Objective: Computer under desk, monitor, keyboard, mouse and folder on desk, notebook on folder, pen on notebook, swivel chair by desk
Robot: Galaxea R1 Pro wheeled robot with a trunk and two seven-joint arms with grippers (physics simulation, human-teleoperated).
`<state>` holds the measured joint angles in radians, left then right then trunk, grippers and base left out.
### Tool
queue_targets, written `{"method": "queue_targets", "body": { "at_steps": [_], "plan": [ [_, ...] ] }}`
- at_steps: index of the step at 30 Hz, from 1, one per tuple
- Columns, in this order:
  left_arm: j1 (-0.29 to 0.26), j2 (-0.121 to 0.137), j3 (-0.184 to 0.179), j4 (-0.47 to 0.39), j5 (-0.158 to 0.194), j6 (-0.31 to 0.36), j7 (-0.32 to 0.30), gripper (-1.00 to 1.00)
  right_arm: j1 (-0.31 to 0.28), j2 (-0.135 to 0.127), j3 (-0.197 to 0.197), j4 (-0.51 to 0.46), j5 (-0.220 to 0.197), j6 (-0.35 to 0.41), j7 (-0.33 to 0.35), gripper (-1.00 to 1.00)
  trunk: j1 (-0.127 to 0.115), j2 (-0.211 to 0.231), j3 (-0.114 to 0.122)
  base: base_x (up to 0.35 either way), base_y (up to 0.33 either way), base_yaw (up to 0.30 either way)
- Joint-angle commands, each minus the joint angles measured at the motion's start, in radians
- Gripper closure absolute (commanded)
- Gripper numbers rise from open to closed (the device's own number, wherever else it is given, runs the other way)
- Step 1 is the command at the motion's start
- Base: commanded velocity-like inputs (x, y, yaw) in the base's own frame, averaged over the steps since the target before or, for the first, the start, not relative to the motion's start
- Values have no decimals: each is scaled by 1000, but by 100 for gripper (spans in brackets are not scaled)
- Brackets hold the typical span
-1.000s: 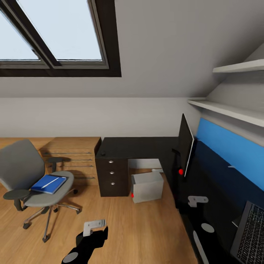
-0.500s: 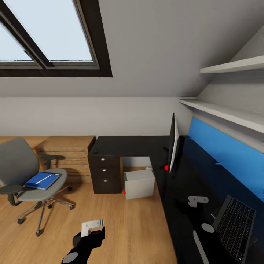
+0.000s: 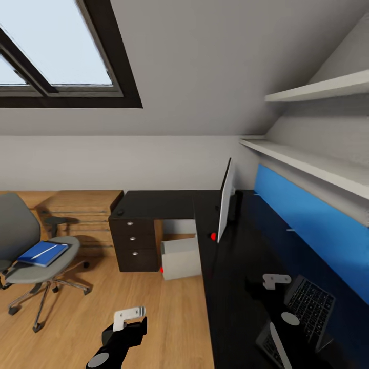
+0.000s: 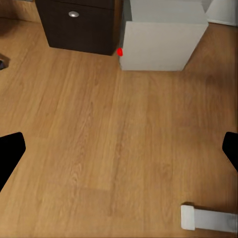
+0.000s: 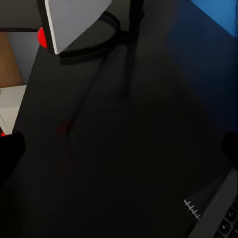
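**On the chair at far left: folder waits, both tools empty**

At far left the swivel chair (image 3: 31, 259) stands on the wood floor (image 3: 154, 307), well apart from the desk (image 3: 164, 202). The blue folder (image 3: 43, 253) lies flat on its seat, with a thin pale stick on top that we take for the pen (image 3: 40, 250). We cannot make out the notebook there.

Next right is a light wooden dresser (image 3: 82, 210), then the desk's dark drawer unit (image 3: 134, 245). A small dark lump on the desk end above the drawers is likely the mouse (image 3: 120, 211), but it is too small to be sure. The computer (image 3: 180, 259) sits on the floor in the nook just beside the drawers, partly beneath the desk edge.

The left tool (image 3: 129, 313) hangs over bare floor. In the left wrist view its fingers sit at the frame edges, so it is spread wide with nothing between them.

Further right the monitor (image 3: 225, 200) stands on the desk, seen nearly edge-on. The right tool (image 3: 277, 281) hovers over the black top, and in its wrist view it looks spread wide and empty. The keyboard (image 3: 310, 302) lies just right of it on the desk.

Key relation: the folder lies well to the left of the left tool, across open floor, with its long axis running diagonally from near-left to far-right. The left arm is the nearer one. We judge the folder out of reach from here, so the base has to close in first.
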<state>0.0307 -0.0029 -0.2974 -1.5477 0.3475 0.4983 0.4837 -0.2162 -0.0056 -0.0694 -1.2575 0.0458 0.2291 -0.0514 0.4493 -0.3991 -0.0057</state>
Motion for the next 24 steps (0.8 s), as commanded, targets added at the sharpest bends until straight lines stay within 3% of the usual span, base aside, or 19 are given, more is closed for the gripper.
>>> {"method": "queue_targets", "body": {
  "at_steps": [1, 4, 6, 7, 10, 12, 13, 15, 16, 20, 24],
  "plan": [
    [0, 0, 0, -2, 11, 2, 9, -100, 0, -1, 1, -1, 5, 5, -3, -100, 1, -1, -1, 112, -339, 0],
    [0, 1, 2, -2, 11, 1, 9, -100, -1, -3, -1, 7, 7, 3, -14, -100, 1, -1, -1, 185, -294, 0],
    [0, 1, 4, -2, 11, 1, 9, -100, -17, -7, -6, 75, 8, 2, -44, -100, 1, -1, -1, 225, -263, 0],
    [0, 1, 3, -2, 12, 1, 7, -100, -98, -29, -16, 172, 8, -1, -76, -100, 1, -1, -1, 232, -257, 0],
    [0, 1, 3, -2, 12, 1, 6, -100, -225, -72, -24, 335, 5, -19, -93, -100, 1, -1, -1, 234, -255, 0],
    [0, 1, 3, 0, 11, 0, 9, -100, -338, -100, -34, 537, 4, -89, -99, -100, 1, -1, -1, 234, -254, 0],
    [0, 1, 3, 0, 11, 0, 10, -100, -363, -104, -37, 589, 4, -112, -99, -100, 1, -1, -1, 235, -254, 0],
    [0, 1, 3, 1, 10, -1, 11, -100, -460, -115, -45, 830, 3, -240, -101, -100, 1, -1, -1, 235, -251, 0],
    [0, 1, 3, 1, 11, -1, 11, -100, -484, -116, -46, 902, 3, -285, -102, -100, 1, -1, -1, 224, -225, 0],
    [0, 1, 1, 1, 11, -1, 8, -100, -514, -118, -48, 993, 3, -336, -106, -100, 1, -1, -1, 150, -148, 0],
    [0, -2, -2, -17, 12, 0, 7, -100, -525, -120, -50, 1028, 2, -308, -148, -100, 1, -1, -1, 27, -26, 0]
  ]
}}
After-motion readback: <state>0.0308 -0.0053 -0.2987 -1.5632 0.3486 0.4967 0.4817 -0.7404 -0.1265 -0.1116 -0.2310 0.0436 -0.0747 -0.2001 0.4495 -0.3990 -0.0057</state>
